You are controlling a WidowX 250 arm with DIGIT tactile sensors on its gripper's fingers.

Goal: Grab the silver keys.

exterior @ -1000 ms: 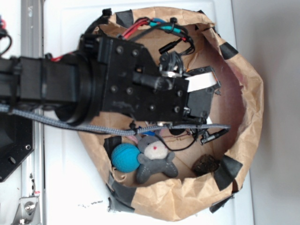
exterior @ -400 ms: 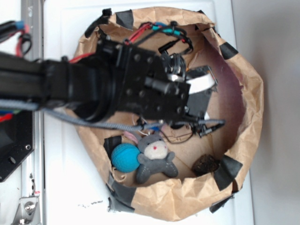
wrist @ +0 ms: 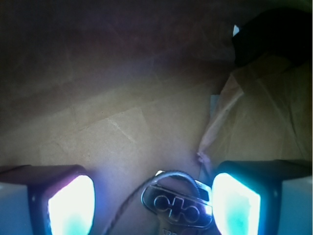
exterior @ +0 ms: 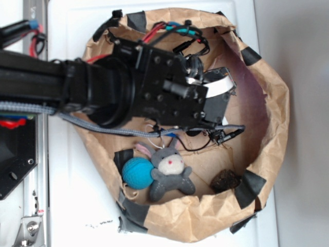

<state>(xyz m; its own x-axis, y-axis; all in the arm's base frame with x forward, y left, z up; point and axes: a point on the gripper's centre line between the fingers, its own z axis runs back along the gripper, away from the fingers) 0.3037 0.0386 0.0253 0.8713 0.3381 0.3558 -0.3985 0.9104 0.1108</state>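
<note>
Arm (exterior: 103,92): black, reaches in from the left over the white surface (exterior: 67,190) and down into the paper bag, hiding much of its floor
Teal ball (exterior: 136,172): on the bag floor near the lower left wall, touching the bunny's side
Plush bunny (exterior: 169,172): grey, pale face up, just below the arm's cables
Paper bag (exterior: 270,154): brown, rim rolled down, patched with black tape, open top facing the exterior camera
Dark lump (exterior: 226,180): rough brown object on the floor, right of the bunny, near a tape patch; cannot tell what it is
Pincer (wrist: 154,203): released, fingers (wrist: 71,203) spread wide, lit bluish in the wrist view, low over the cardboard floor
Silver keys (wrist: 178,208): between the fingers, nearer the right one, ring and key head visible at the bottom edge; not visible in the exterior view, under the arm
</note>
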